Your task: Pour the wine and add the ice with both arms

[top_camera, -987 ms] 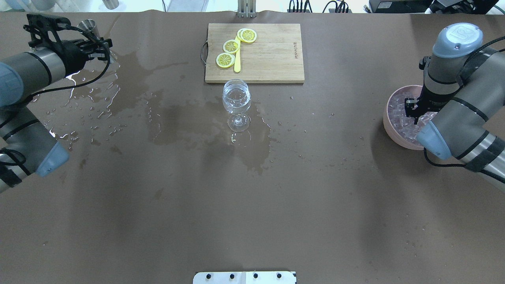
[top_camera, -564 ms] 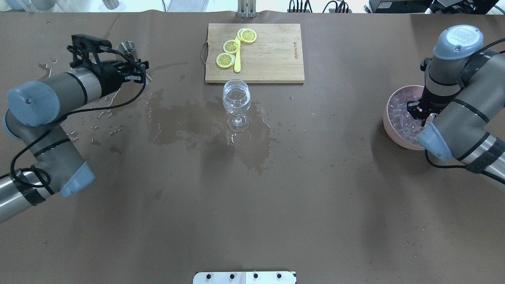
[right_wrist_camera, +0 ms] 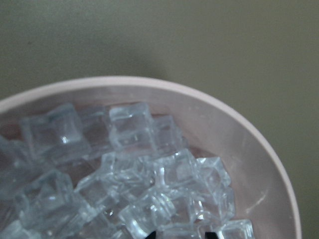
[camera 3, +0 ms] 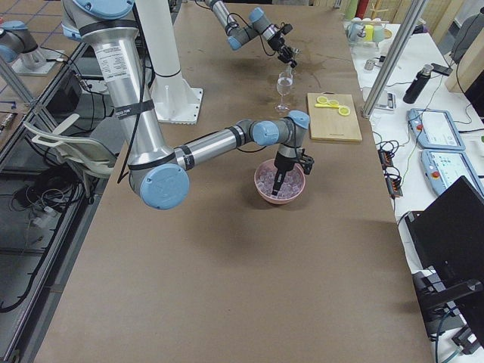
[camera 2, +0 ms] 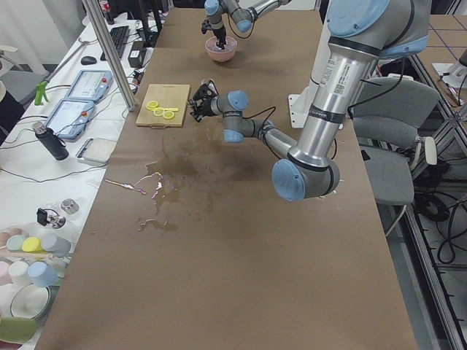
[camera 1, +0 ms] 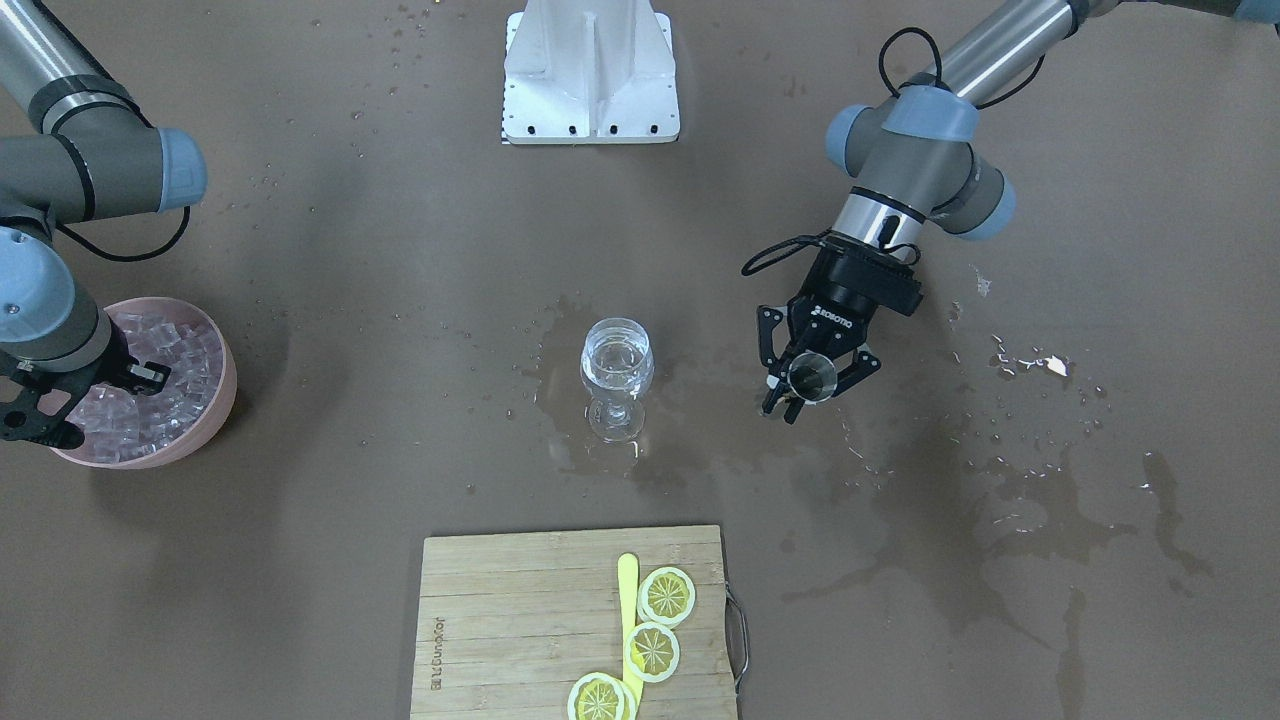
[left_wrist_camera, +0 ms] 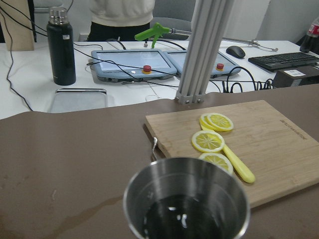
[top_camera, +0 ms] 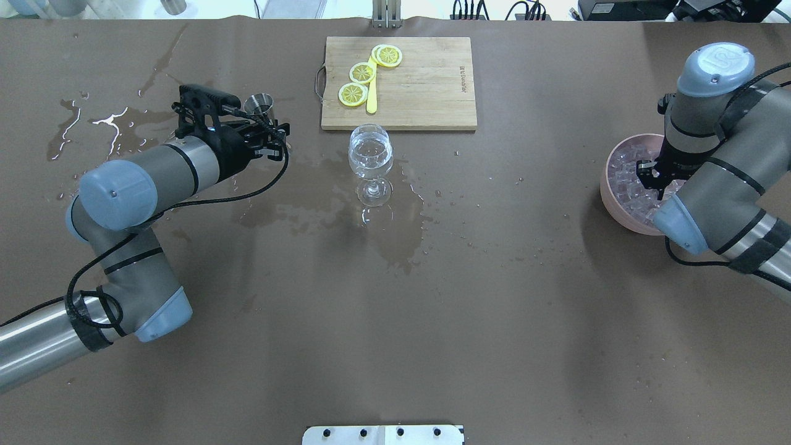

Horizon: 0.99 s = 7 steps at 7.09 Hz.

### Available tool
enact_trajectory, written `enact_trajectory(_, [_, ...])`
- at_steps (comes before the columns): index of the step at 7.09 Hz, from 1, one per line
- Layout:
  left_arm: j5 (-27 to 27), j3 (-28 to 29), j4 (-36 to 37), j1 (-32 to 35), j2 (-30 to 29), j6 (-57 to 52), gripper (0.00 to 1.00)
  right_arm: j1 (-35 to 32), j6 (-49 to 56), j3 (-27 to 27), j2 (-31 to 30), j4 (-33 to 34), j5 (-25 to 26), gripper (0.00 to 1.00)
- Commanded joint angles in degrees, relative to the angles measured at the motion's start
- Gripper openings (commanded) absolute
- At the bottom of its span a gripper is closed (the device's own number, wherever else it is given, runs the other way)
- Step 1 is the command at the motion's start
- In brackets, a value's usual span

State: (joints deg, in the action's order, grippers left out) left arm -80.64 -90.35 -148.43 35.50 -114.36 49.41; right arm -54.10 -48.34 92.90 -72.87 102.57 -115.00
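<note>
My left gripper (top_camera: pixel 269 127) is shut on a small steel jigger (top_camera: pixel 260 102), held upright above the table to the left of the wine glass (top_camera: pixel 371 154). The wine (left_wrist_camera: pixel 185 219) shows as clear liquid inside the jigger in the left wrist view. The glass stands upright mid-table with some clear liquid in it. My right gripper (top_camera: pixel 656 176) reaches down into the pink bowl (top_camera: pixel 609 185) of ice (right_wrist_camera: pixel 129 129). Its fingertips (right_wrist_camera: pixel 209 233) stand apart among the cubes, and it looks open.
A wooden cutting board (top_camera: pixel 426 93) with lemon slices (top_camera: pixel 362 72) and a yellow knife lies just behind the glass. Wet patches (top_camera: pixel 290 191) spread around the glass and to the far left. The white metal stand (camera 1: pixel 590 70) is at the robot's base.
My left arm has swung right with the jigger, from the far left edge to near the glass. My right gripper has sunk slightly deeper into the ice bowl.
</note>
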Motion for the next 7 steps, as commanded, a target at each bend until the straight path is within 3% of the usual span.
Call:
enact_trajectory(1, [0.21,-6.75,11.98,-1.13,-2.0,-0.1,0.0,0.05,0.0,0.09,0.01,-0.01,-0.05,0.36])
enact_trajectory(3, [0.39,-6.77,12.11,-1.04,-2.27,-1.25,0.0,0.05,0.0,0.17,0.1,-0.01,-0.14,0.15])
enact_trajectory(7, [5.84,-6.86,17.19,-2.27,-5.6,-13.98,0.0,-3.27,-0.45,1.75,0.19,0.08,-0.4,0.16])
